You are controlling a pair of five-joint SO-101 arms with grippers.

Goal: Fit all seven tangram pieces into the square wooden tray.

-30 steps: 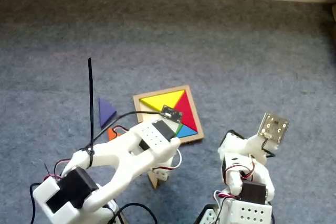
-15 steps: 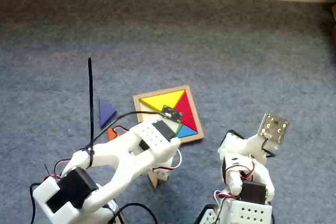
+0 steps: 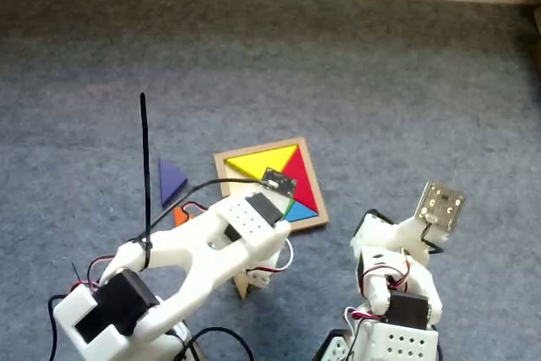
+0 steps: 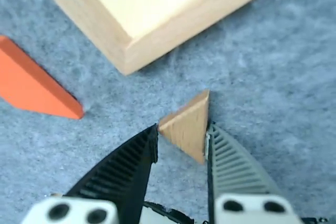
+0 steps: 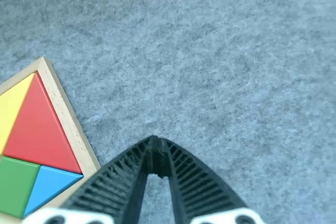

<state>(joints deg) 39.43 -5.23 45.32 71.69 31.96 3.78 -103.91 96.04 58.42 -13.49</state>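
Observation:
The square wooden tray holds yellow, red, green and blue pieces. A purple triangle and an orange piece lie on the carpet left of it. My left gripper is shut on a small plain wooden triangle, just off the tray's near corner. The orange piece lies beside it. In the high view that wooden triangle peeks out below the left arm. My right gripper is shut and holds nothing, over bare carpet next to the tray's rim.
Grey carpet covers the whole floor. A black cable tie sticks up from the left arm. The right arm is folded back at the lower right. Open carpet lies beyond and to the right of the tray.
The left arm's head and the wooden triangle have shifted very slightly up and left in the high view. The right arm has not moved.

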